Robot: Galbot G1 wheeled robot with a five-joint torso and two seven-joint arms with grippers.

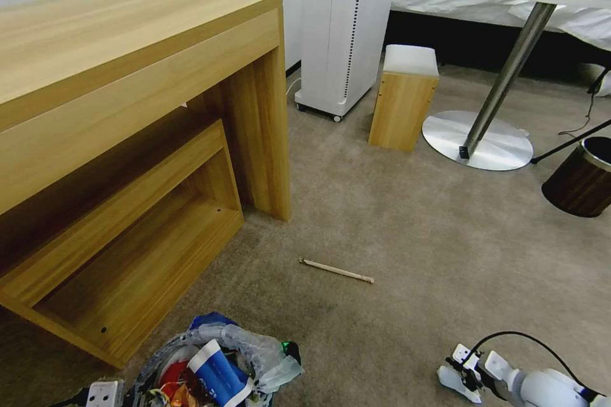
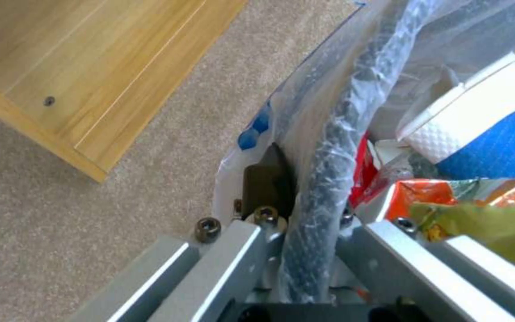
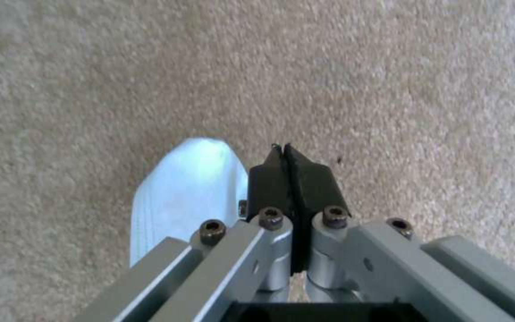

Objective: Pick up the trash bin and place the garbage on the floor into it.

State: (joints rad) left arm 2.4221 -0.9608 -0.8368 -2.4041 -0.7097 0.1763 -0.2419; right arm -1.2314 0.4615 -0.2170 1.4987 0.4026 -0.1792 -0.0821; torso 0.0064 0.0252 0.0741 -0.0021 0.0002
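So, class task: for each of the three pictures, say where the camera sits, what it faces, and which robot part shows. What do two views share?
Head view: high, looking down at carpet, stick, desk; right gripper low right.
Left wrist view: on left arm, left gripper clamping the trash bin rim.
Right wrist view: right gripper shut above carpet.
Shared: head and left wrist views show the bin and desk.

bin: lower part cut by head view's bottom edge | brown bin: cut at right edge | left gripper: inner pad hidden behind bag-wrapped rim
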